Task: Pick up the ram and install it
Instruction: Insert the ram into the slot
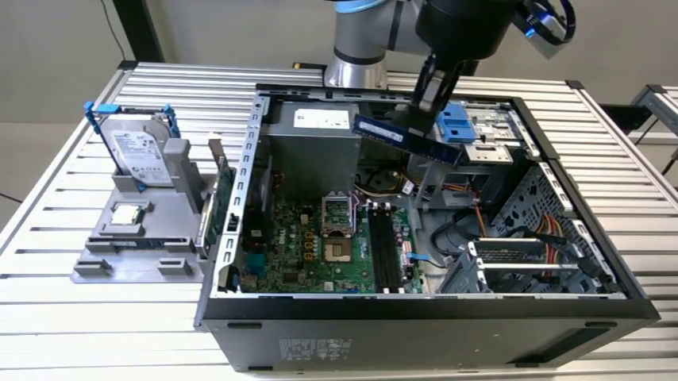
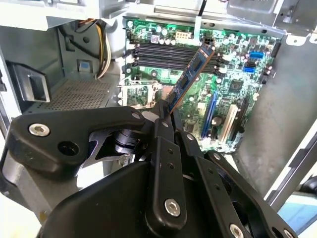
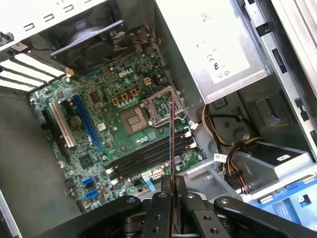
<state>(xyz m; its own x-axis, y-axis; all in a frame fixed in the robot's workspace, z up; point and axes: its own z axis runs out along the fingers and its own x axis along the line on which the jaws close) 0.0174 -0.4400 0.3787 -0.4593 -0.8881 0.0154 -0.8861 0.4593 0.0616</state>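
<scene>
Exterior view: the gripper (image 1: 428, 109) was clamped on the ram (image 1: 408, 139), holding it tilted over the far side of the open computer case (image 1: 424, 305). Pick-up was done. The ram hung above the memory slots (image 1: 383, 250), not yet seated.

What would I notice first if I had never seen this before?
Probably the black gripper holding the ram, a thin blue-green stick, tilted in the air above the open computer case. Under it lies the bright green motherboard. At the exterior view's left, a silver hard drive stands upright in a blue frame on a grey stand.
</scene>
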